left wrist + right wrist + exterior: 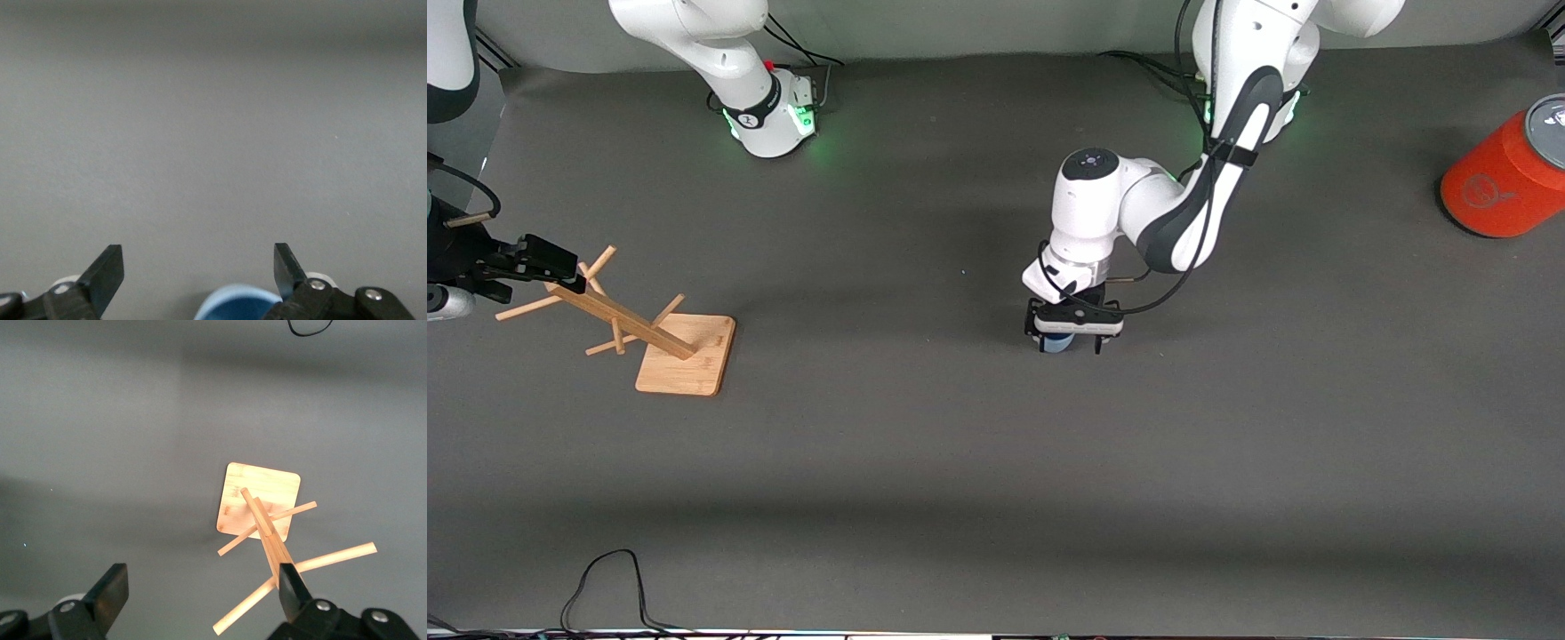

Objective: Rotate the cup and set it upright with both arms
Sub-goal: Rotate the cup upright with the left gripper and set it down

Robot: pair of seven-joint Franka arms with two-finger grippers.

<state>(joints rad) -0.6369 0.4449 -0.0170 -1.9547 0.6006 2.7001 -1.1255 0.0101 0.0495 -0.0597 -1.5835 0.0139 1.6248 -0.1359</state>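
Note:
The pale-blue cup stands on the grey table mat, mostly hidden under my left gripper. In the left wrist view only its rim and darker blue inside show, facing the camera. My left gripper is open and well over the mat, above the cup, which is not yet between its fingers. My right gripper is open at the right arm's end of the table, over the top of a wooden peg rack. It holds nothing.
The wooden peg rack stands on a square base at the right arm's end. A large orange cylinder with a grey top stands at the left arm's end. A black cable lies at the edge nearest the front camera.

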